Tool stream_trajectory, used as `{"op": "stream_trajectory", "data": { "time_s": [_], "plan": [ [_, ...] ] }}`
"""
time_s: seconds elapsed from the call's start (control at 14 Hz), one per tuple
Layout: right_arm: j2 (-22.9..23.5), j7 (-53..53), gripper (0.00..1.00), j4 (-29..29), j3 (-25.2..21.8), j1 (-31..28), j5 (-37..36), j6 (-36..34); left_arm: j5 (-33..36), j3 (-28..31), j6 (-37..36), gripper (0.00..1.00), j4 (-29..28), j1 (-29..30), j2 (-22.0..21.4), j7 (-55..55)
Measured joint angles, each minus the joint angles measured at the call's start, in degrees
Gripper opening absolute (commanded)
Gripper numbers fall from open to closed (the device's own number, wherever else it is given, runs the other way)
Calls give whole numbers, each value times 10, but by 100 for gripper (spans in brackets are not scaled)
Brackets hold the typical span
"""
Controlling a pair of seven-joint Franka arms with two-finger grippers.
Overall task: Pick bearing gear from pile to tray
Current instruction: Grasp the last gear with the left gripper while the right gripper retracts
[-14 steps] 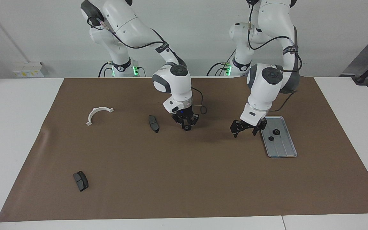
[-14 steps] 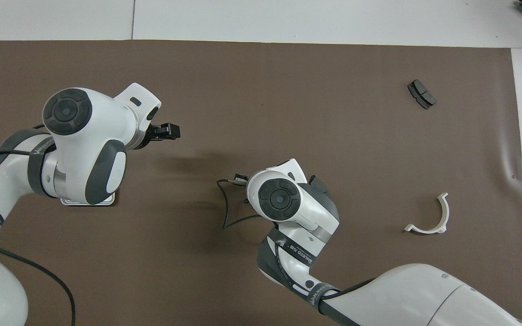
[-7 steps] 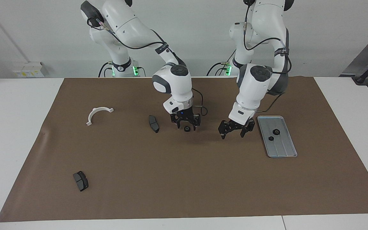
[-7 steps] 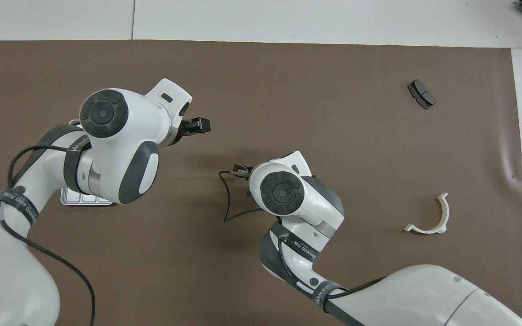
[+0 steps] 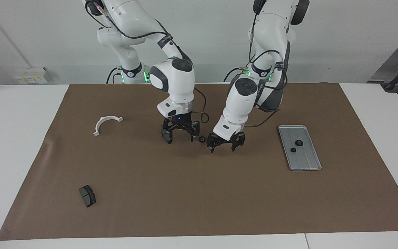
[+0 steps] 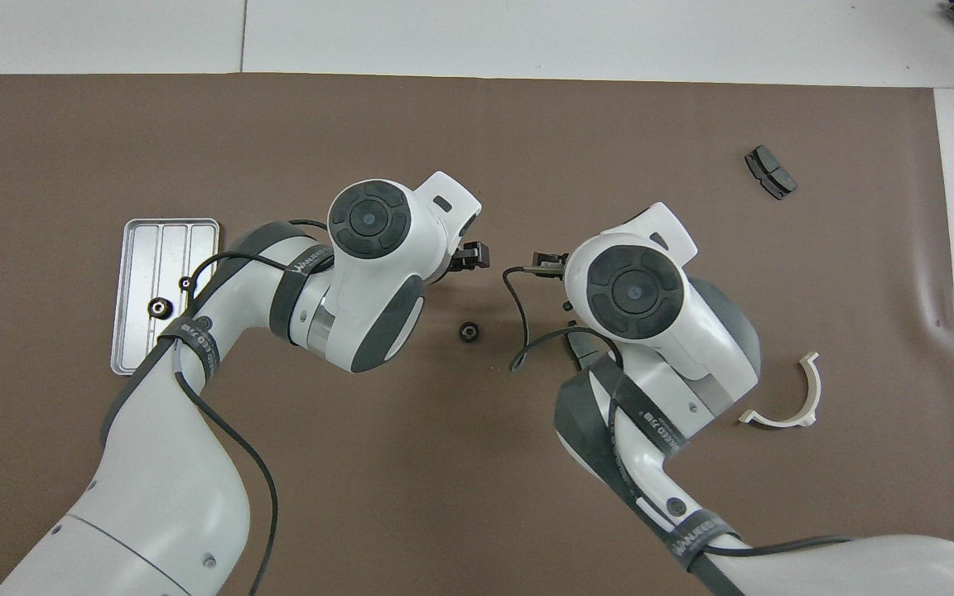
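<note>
the loose gear point(image 5: 202, 139) lies on the brown mat at mid-counter. toward the right arm's end of the counter from it sits the white half-ring bracket point(image 5: 106, 123). the right gripper point(image 5: 180, 135) hangs just beside the gear, fingers spread, empty. the left gripper point(image 5: 226, 143) hangs just beside it too, spread — likely placed to take it. the tray point(image 5: 309, 163), toward the left arm's end, holds two gears.
</note>
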Motion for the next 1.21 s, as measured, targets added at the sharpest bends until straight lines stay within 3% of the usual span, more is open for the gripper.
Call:
{"op": "stream_trajectory", "data": {
  "time_s": [0.36,0.79,1.07,1.21],
  "plan": [
    [-43,-197,100,0,-103,-1,110,-23,6,1,-5,91,-16,-29,4,1],
    [-107,-285,100,2,-167,-32,173,-101,7,1,6,83,-69,-51,-2,1],
    [-151,-351,100,38,-231,-35,182,-210,7,1,7,63,-77,-55,-8,1],
    [-152,-375,100,93,-248,-35,182,-278,8,2,7,44,-77,-55,-11,1]
  ]
}}
